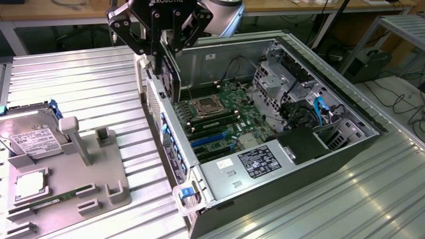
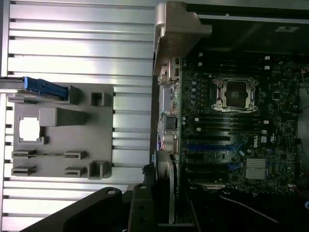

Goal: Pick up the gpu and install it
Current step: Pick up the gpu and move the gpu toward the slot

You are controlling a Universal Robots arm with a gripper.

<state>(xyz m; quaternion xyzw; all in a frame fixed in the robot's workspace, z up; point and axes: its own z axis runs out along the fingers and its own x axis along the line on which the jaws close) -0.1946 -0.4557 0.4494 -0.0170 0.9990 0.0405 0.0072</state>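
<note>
Open computer case (image 1: 345, 144) lies on the slatted counter (image 1: 79, 74). Over its rear wall the pincer (image 1: 161, 47) points straight down, pinching the gpu (image 1: 171, 74) upright on edge. The card's top hides between the fingers; the arm is cut off above.

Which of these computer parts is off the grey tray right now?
The gpu, the thin black card held upright in the gripper over the open case. The hard drive and square chip sit in the tray.
</note>
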